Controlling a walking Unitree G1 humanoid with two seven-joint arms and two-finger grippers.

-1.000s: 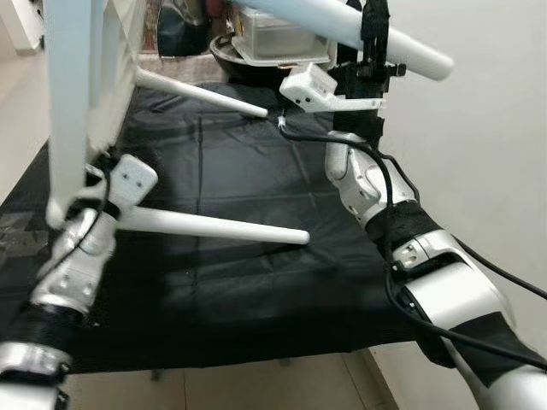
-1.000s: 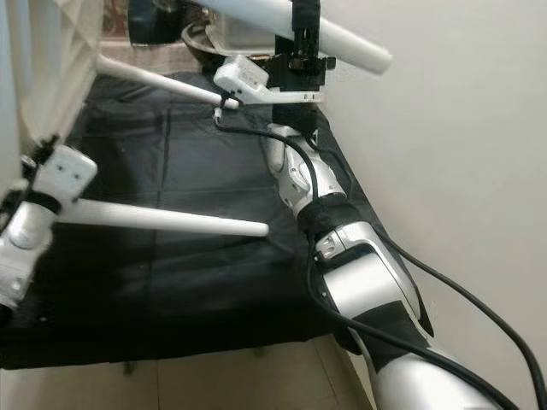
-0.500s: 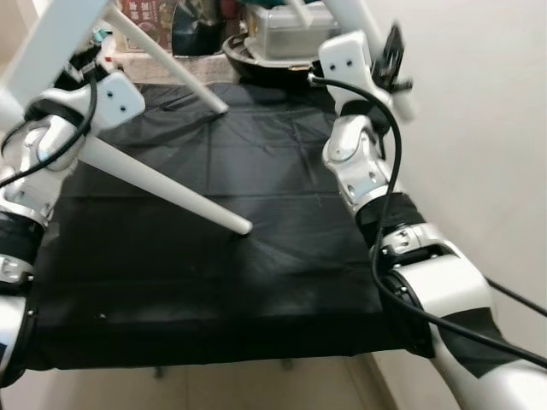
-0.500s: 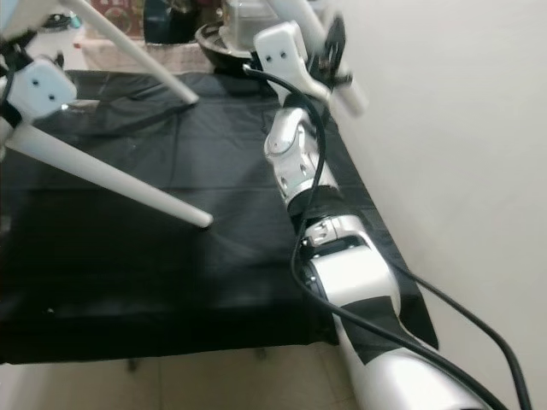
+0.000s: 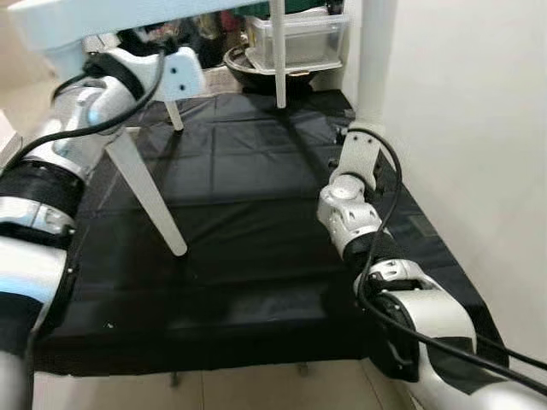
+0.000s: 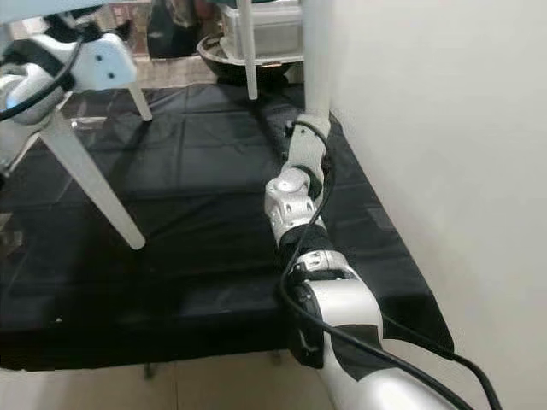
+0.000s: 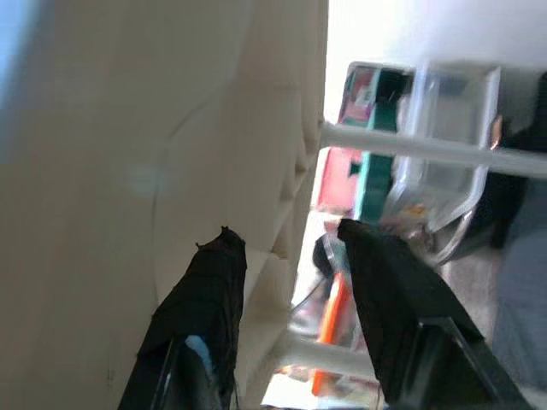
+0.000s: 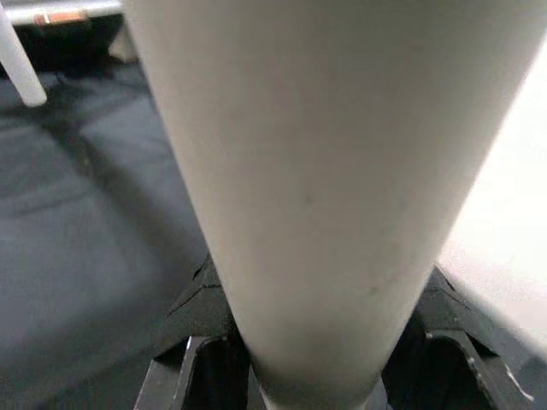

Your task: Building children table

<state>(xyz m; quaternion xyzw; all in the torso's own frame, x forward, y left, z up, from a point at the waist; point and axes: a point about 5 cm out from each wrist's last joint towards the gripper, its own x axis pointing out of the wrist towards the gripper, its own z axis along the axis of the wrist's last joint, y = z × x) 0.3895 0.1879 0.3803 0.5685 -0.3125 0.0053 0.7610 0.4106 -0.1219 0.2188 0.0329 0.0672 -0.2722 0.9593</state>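
The white children's table is held tilted over the black cloth (image 5: 248,231), its top (image 5: 102,15) along the upper edge of the left eye view. The near left leg (image 5: 147,195) slants down to the cloth. Two more legs (image 5: 279,60) (image 5: 173,115) are behind it. My right gripper (image 8: 314,290) is shut on the right leg (image 5: 373,60), well above the cloth, with a black finger (image 8: 198,303) on either side. My left gripper (image 5: 141,41) reaches up under the top's left side, beside the cream panel (image 7: 128,171).
A clear plastic box (image 5: 295,38) rests on a dark bowl (image 5: 256,75) at the back of the cloth. A white wall (image 5: 470,128) runs close along the right. The cloth's front edge (image 5: 214,359) drops to a tiled floor (image 5: 256,389).
The table has swung from lying tilted toward upright, legs pointing down. My right arm came down with its leg toward the cloth; my left arm rose with the top.
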